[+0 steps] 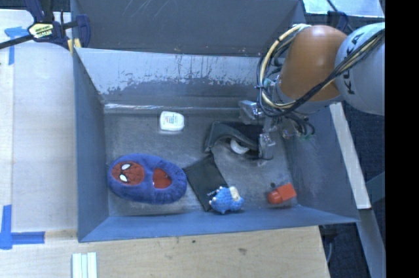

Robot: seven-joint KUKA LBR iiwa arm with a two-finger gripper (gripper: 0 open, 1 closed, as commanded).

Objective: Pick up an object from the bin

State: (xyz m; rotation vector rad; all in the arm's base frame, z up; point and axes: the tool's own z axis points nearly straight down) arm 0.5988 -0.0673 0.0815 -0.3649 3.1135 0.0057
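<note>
Grey bin [190,77] floor: fingers [266,156] over black obj [226,135] w/ white bit [239,148], grip unclear

Grey bin [196,77], end effector [266,151] over black object [224,133]

text: none readable | blue slipper [147,180]: Spider-Man mask emblem | white box [171,121]: label print too small

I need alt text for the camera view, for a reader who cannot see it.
The robot arm's gripper is down in the grey bin, beside a black object right of centre. Elsewhere lie a blue slipper, a small white item, a blue toy and a red piece.
</note>
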